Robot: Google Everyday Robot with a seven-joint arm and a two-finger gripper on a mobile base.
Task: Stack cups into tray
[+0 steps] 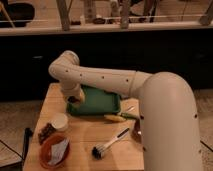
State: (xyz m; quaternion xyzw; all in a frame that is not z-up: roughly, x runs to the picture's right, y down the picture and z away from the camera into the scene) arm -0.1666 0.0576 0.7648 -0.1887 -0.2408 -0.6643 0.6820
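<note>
The dark green tray lies at the back middle of the wooden table. My gripper hangs from the cream arm over the tray's left edge. It holds a pale yellowish-green cup with a dark inside, above the tray's left rim. A white cup stands on the table in front of the tray's left corner, apart from the gripper.
An orange bowl with a pale scrap in it sits at the front left, a dark object beside it. A brush lies at the front middle, a yellow item before the tray. My arm covers the table's right side.
</note>
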